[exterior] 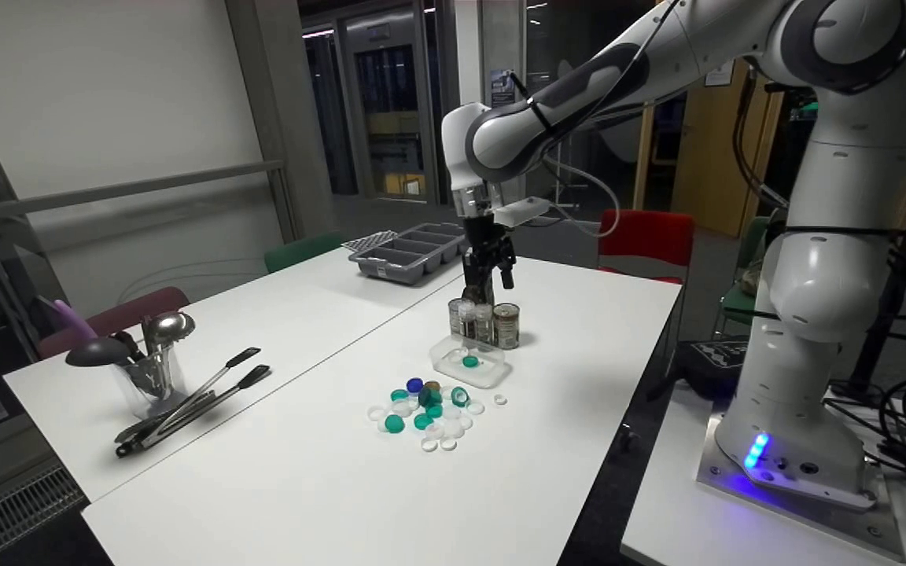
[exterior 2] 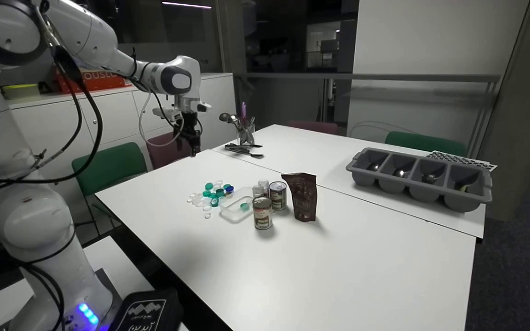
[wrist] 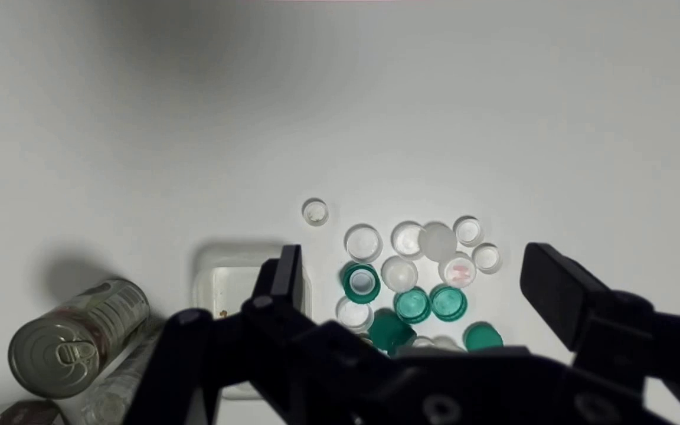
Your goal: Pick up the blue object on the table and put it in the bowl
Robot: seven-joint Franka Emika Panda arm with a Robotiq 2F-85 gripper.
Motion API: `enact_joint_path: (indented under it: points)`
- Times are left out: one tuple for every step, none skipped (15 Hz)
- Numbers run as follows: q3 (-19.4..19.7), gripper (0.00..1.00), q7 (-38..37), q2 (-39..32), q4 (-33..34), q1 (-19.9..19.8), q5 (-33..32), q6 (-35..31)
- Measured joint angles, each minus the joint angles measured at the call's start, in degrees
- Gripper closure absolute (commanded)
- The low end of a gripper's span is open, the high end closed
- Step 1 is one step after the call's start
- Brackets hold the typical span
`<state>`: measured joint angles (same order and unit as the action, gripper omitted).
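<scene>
The blue object, a tiny dark-blue cap, lies at the edge of a cluster of green and clear caps in both exterior views [exterior: 414, 385] [exterior 2: 229, 189]. It does not show in the wrist view. The bowl, a shallow translucent container [exterior: 492, 378], stands beside the cluster with a green cap inside. It also shows in an exterior view [exterior 2: 233, 217] and partly behind a finger in the wrist view [wrist: 231, 289]. My gripper [wrist: 414, 274] is open and empty, with caps below between its fingers. It hangs well above the table in both exterior views [exterior: 491, 275] [exterior 2: 187, 148].
Cans [exterior: 506, 326] [exterior 2: 263, 214] and clear jars [exterior: 483, 322] stand close to the bowl, with a brown pouch [exterior 2: 302, 197] behind them. A grey compartment tray [exterior 2: 423, 186] holds cutlery. Tongs [exterior: 193, 401] lie by a glass of utensils [exterior: 150, 381].
</scene>
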<state>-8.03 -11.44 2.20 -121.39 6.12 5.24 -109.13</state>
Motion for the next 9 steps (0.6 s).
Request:
enact_joint_path:
  points:
    - [0.02, 0.00, 0.74, -1.84, 0.97, 0.00, -0.34, -0.98]
    - [0.05, 0.00, 1.24, -3.99, 2.30, 0.00, -0.56, -1.66]
    - [0.06, 0.00, 1.34, -6.34, 4.03, 0.01, -0.89, -1.97]
    - [0.06, 0.00, 1.34, -8.65, 5.90, 0.03, -1.28, -2.05]
    - [0.07, 0.00, 1.34, -11.02, 7.98, 0.09, -1.63, -2.04]
    - [0.07, 0.00, 1.34, -13.21, 10.07, 0.21, -1.97, -2.03]
    - [0.11, 0.00, 1.31, -15.42, 12.25, 0.41, -2.25, -1.96]
    - [0.15, 0.00, 1.30, -17.53, 14.42, 0.62, -2.42, -1.83]
    - [0.16, 0.00, 1.22, -19.57, 16.60, 0.82, -2.57, -1.43]
